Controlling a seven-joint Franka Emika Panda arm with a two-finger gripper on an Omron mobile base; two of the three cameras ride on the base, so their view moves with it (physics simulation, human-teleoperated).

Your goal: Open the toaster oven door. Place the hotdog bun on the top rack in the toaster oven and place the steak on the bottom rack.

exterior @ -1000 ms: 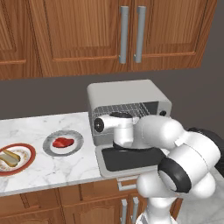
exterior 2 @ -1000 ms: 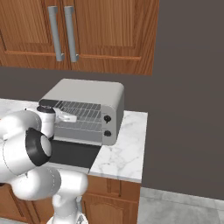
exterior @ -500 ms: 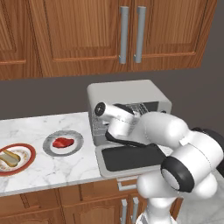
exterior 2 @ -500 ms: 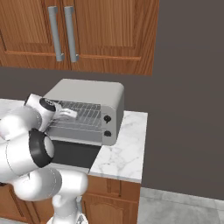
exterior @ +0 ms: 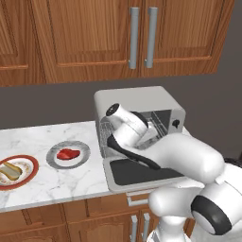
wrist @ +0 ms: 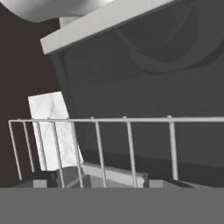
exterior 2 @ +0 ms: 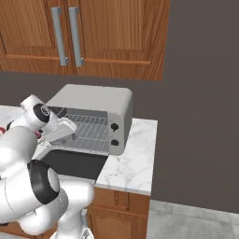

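The oven sits on the tabletop, its door folded down flat. The arm reaches into its mouth over a rack; I cannot tell how wide the jaws stand. The steak and bun lie on plates to the left.

Light grey toaster oven, dark-glass toaster oven door, red steak, tan hotdog bun, white-veined marble counter.
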